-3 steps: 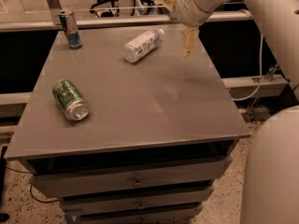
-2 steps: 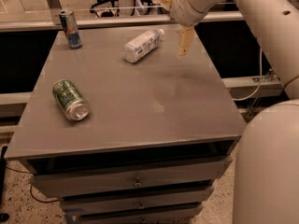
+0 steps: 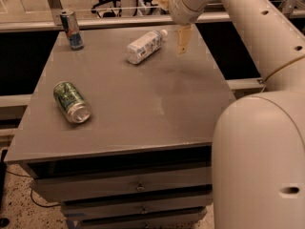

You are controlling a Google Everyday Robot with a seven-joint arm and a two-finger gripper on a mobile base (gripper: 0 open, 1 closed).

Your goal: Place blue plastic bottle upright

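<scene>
On worktop [image 3: 143, 109]: bottle [image 3: 142, 47] lies on its side, far end, cap [image 3: 164, 32] pointing right.
Pincer [image 3: 183, 40]: hangs just right of cap, empty; fully open.
Handling: probably light, thin-walled, slick; grip mid-body gently.

No wording can be read anywhere. The white label on the lying bottle [image 3: 143, 46] shows only dark smudges, the slim can [image 3: 71, 28] bears a red mark on blue and silver, and the green can [image 3: 71, 101] has illegible print. The gripper [image 3: 182, 41] hangs just right of the bottle's cap.
</scene>
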